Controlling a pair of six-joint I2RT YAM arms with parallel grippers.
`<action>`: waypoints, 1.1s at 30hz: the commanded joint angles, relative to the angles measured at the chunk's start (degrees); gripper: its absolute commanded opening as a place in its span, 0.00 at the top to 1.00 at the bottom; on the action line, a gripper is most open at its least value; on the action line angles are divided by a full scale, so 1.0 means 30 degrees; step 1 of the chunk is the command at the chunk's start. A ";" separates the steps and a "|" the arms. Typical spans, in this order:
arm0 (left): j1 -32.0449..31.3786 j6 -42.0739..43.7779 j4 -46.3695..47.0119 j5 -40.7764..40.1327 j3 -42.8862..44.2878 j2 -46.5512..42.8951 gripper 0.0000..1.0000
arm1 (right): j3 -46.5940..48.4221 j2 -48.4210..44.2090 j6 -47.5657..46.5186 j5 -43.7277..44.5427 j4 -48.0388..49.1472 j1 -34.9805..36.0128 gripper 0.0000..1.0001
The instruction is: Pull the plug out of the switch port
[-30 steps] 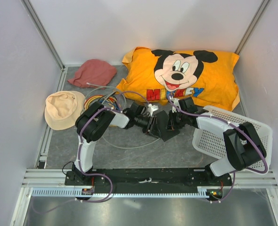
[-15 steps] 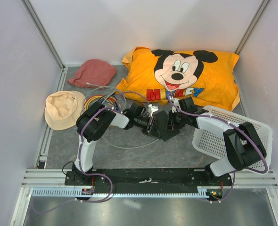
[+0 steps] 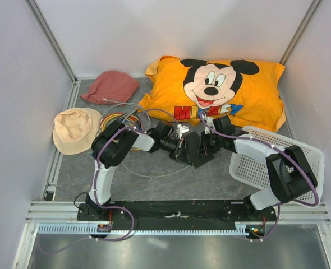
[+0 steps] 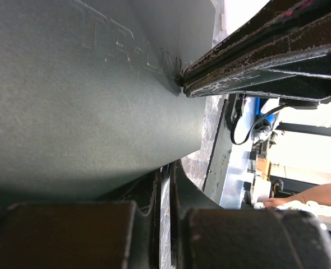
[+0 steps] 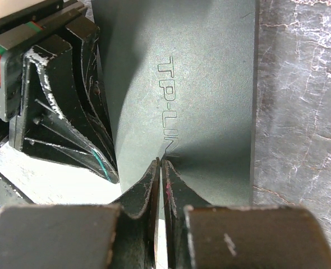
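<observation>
Both are pressed together: the right gripper (image 5: 160,163) touches the switch (image 5: 210,84) on its lettered face, the left gripper (image 4: 165,168) meets its edge.

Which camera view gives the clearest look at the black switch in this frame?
The right wrist view: the switch fills the middle of the frame, with its matte top and embossed lettering sharp. The left wrist view shows that same face at a grazing angle, too close to take in. The top external view shows it only as a small dark shape.

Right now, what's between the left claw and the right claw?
The switch: top view shows it filling the gap between left claw and right claw. Right wrist view shows its lettered face between them too.
</observation>
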 commanded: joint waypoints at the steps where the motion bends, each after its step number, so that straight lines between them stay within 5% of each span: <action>1: -0.0314 0.2569 -0.3515 -0.1888 0.0769 0.1380 0.98 | -0.1099 0.1122 -0.0135 0.0915 -0.0914 0.0176 0.88; 19: -0.0255 1.2355 -1.1487 -0.1949 0.0450 0.0503 0.98 | 0.0453 0.2733 -0.1510 0.2585 -0.1148 0.0205 0.89; 33: -0.0196 1.3120 -1.1989 -0.1537 0.0450 -0.0933 0.98 | 0.0806 0.2646 -0.2215 0.3083 -0.1177 0.0205 0.89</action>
